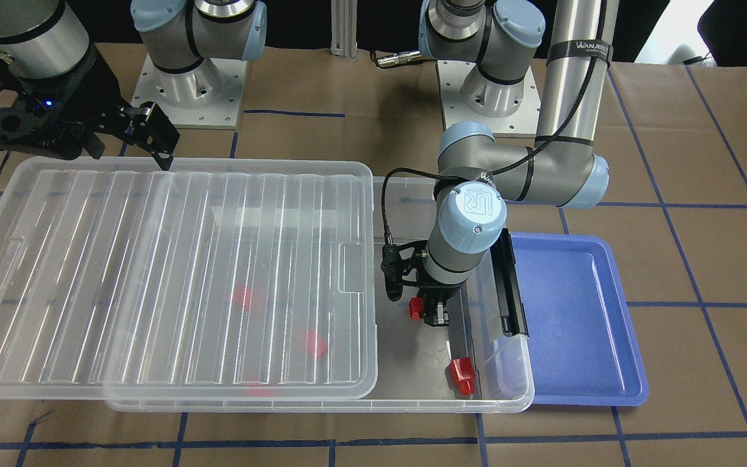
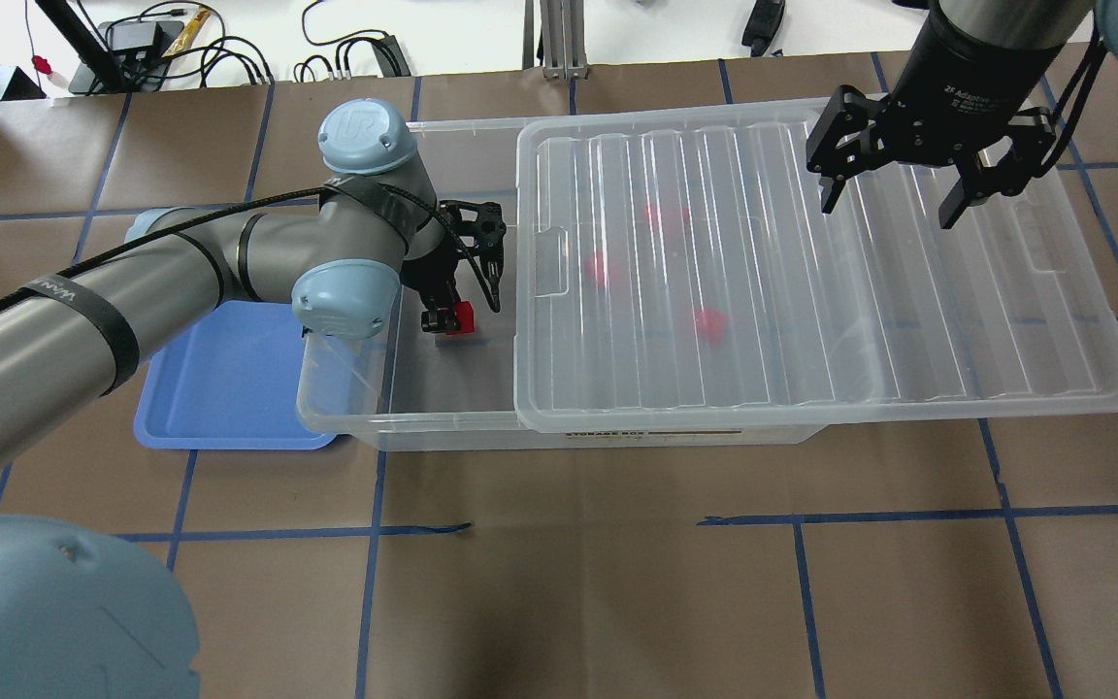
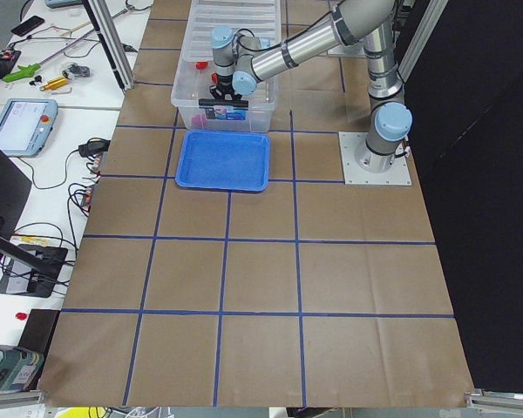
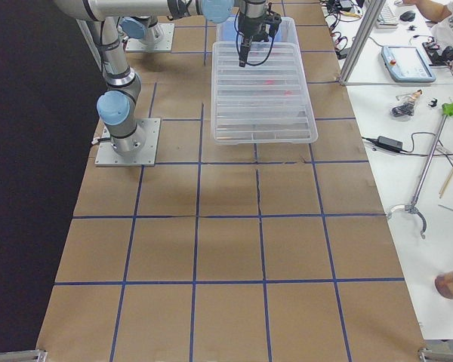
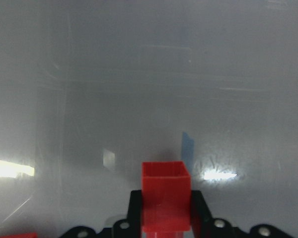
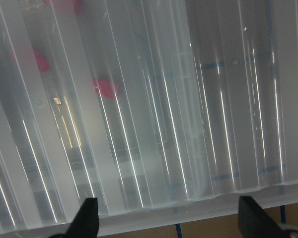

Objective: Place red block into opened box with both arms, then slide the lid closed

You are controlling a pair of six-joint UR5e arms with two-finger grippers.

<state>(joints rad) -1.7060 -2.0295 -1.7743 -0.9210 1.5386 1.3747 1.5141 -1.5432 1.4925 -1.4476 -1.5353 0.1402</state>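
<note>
On brown blue-taped table [image 2: 559, 602], left gripper [image 2: 448, 321] pinching red block [image 2: 467, 316] in box [image 2: 345, 419], right gripper [image 2: 887, 210] spread above lid [image 2: 811, 330]

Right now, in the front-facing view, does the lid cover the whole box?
No, the lid leaves the box end beside the blue tray open, where the left gripper holds a red block.

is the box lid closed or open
Open. The lid covers most of the box but is slid aside, leaving the end uncovered where the left hand holds a red block.
</note>
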